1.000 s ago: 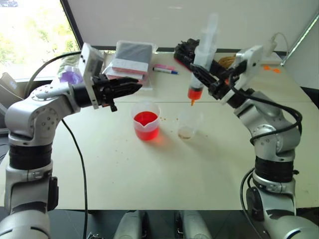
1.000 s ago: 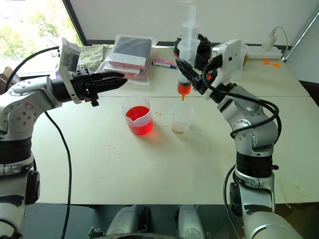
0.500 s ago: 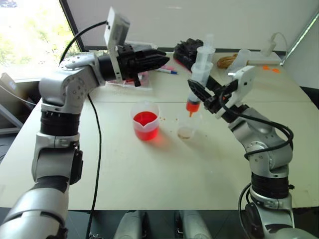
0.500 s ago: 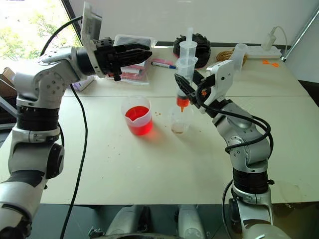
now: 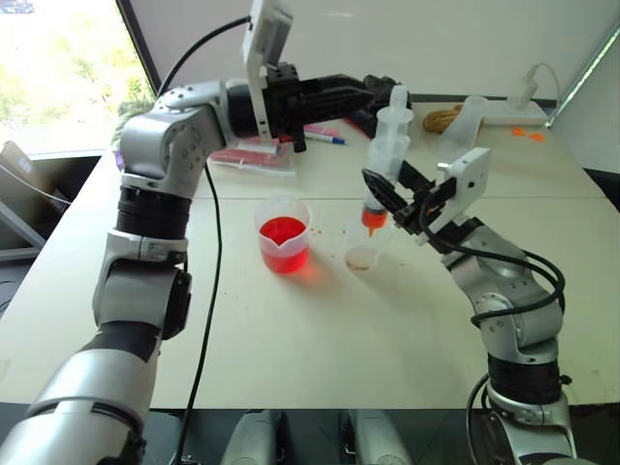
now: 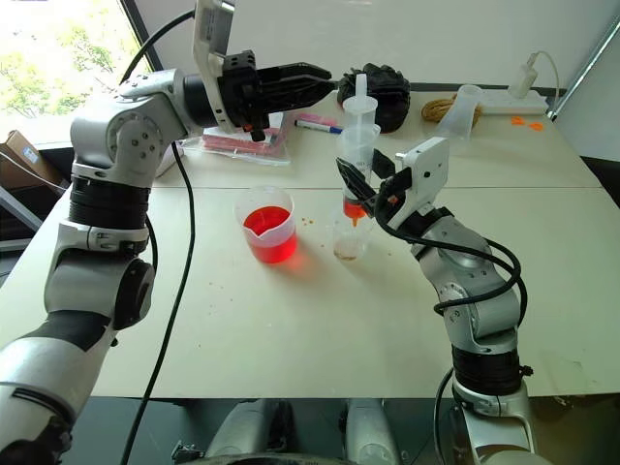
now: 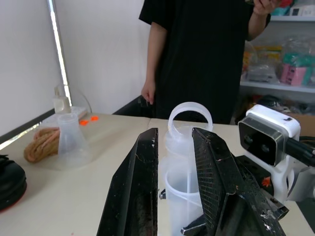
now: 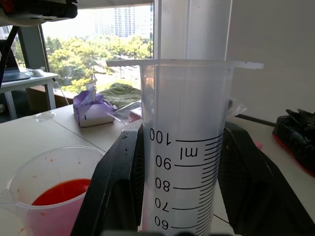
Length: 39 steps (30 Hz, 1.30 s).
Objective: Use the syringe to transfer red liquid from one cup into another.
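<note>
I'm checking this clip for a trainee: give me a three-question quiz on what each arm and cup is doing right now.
1. True or false: the right gripper holds the syringe upright with its orange tip over the plain cup.
2. Which cup holds most of the red liquid? A) spouted beaker B) plain cup C) neither
3. Fill in: the left gripper has its open jaws close by the top of the syringe's ____.

Key: 1 true; 2 A; 3 plunger

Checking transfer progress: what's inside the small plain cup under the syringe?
The syringe tip, orange, sits at the plain cup mouth; a thin residue lies at its bottom. No clear red pool shows.
</note>
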Tool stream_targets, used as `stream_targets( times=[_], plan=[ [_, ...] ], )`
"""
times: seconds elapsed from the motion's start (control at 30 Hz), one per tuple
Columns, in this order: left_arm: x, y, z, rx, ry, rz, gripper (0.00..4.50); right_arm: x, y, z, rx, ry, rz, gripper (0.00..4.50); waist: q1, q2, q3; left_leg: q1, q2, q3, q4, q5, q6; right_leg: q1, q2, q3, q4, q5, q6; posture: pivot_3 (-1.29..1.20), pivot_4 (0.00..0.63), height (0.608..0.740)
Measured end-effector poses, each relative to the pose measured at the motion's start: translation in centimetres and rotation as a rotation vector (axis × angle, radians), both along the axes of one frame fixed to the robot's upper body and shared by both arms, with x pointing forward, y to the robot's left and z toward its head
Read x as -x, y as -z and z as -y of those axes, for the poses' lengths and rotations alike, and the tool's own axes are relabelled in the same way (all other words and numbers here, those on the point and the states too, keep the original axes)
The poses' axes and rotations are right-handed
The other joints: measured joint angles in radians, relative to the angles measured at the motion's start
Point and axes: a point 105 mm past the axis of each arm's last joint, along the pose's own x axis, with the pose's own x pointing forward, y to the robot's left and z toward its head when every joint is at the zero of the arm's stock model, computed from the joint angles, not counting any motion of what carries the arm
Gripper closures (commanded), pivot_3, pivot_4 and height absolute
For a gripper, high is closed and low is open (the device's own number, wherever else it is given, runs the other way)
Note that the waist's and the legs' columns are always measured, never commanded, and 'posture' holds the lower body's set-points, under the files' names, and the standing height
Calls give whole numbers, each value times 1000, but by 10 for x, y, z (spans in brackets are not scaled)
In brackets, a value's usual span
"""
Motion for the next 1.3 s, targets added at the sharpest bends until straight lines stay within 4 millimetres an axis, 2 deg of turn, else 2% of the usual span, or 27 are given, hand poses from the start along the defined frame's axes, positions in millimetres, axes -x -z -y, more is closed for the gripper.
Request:
stream_targets(
  times=[0.2,0.47,0.83,1.3],
  plan=[
    [1,-1,5,-4,22,1,3441,1,1,-4,18,-13,6,3048,0,0,0,0,0,0,0,0,0,0,0,0,0,0,0,0,150,740],
    [-6,15,17,-41,33,-24,3441,1,2,-5,23,-13,6,3048,1,0,0,0,0,0,0,0,0,0,0,0,0,0,0,0,150,740],
    [-7,14,30,-40,71,-15,3441,0,2,-2,34,1,8,3048,1,0,0,0,0,0,0,0,0,0,0,0,0,0,0,0,150,740],
    [-4,26,33,-100,74,-36,3441,-2,5,-1,48,11,1,3048,1,0,0,0,0,0,0,0,0,0,0,0,0,0,0,0,150,740]
  ],
)
